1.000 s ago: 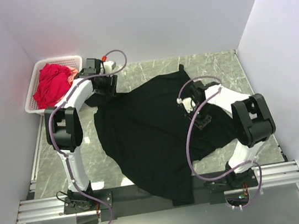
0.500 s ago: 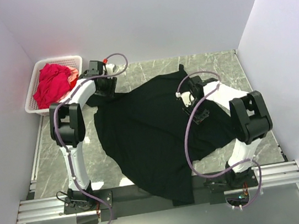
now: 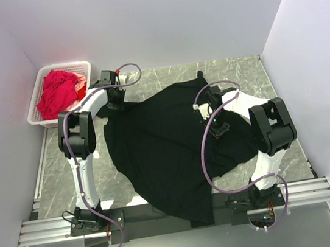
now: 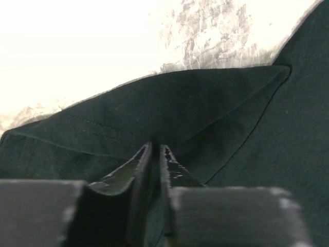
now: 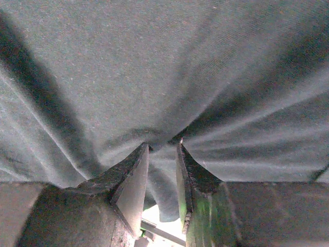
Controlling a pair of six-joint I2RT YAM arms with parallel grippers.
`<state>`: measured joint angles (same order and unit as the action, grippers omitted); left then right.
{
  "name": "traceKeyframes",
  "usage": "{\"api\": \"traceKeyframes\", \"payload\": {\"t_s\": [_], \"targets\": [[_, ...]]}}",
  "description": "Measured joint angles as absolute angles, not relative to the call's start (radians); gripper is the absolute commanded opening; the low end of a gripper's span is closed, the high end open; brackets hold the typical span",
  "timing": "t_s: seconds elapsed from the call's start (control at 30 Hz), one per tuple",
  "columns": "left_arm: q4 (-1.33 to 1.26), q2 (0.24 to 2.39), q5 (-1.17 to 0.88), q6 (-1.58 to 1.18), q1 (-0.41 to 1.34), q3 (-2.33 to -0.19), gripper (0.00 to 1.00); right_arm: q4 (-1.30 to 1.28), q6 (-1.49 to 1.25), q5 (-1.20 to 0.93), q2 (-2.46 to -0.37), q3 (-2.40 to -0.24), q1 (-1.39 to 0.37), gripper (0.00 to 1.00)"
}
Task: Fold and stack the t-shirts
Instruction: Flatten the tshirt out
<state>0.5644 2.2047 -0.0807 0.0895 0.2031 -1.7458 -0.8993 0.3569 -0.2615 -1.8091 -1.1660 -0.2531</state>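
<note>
None of the folding looks done yet, by my reading; no stack shows anywhere, and every shirt is left to do.

The left pincer has its jaws drawn almost together, with only a sliver of gap, and a fold at the hem of the black t-shirt runs into that sliver; I judge it still closing over the cloth. The right pincer stands a little wider but still narrow; dark cloth bunches down between its fingers, and creases fan out from that spot, but it is part open over the same shirt, not gripping it.

Out from the pincers, the black t-shirt lies spread and rumpled across the marble-patterned worktop; its far left corner is under the left arm, its middle right is under the right arm, and its near edge hangs over the rail between the two bases. It is not yet flat enough to fold, so smoothing seems to be the step in hand.

Farther out, at the far left corner, the white lattice basket holds a crumpled crimson t-shirt with a bit of salmon-pink cloth beside it; both are unfolded.
</note>
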Motion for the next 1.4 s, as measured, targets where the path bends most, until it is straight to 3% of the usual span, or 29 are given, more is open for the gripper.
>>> {"api": "traceKeyframes", "payload": {"t_s": [0.03, 0.1, 0.5, 0.8, 0.9, 1.0, 1.13, 1.4], "targets": [[0.566, 2.205, -0.081, 0.091, 0.202, -1.749, 0.04, -0.898, 0.356, -0.263, -1.811, -1.165, -0.255, 0.34], [0.567, 2.205, -0.080, 0.089, 0.200, -1.763, 0.01, -0.892, 0.356, -0.264, -1.813, -1.159, -0.262, 0.34], [0.547, 2.214, -0.079, 0.094, 0.189, -1.935, 0.00, -0.883, 0.356, -0.280, -1.824, -1.145, -0.282, 0.33], [0.496, 2.352, -0.081, 0.112, 0.181, -2.078, 0.00, -0.883, 0.356, -0.305, -1.827, -1.144, -0.297, 0.33], [0.485, 2.407, -0.089, 0.099, 0.173, -2.132, 0.12, -0.886, 0.356, -0.309, -1.829, -1.144, -0.312, 0.33], [0.453, 2.358, -0.103, 0.083, 0.161, -2.035, 0.34, -0.888, 0.356, -0.310, -1.829, -1.144, -0.316, 0.33], [0.468, 2.203, -0.108, 0.067, 0.144, -1.826, 0.45, -0.896, 0.353, -0.317, -1.827, -1.146, -0.316, 0.33], [0.497, 2.100, -0.121, 0.017, 0.142, -1.801, 0.57, -0.922, 0.341, -0.334, -1.827, -1.193, -0.319, 0.36]]}}
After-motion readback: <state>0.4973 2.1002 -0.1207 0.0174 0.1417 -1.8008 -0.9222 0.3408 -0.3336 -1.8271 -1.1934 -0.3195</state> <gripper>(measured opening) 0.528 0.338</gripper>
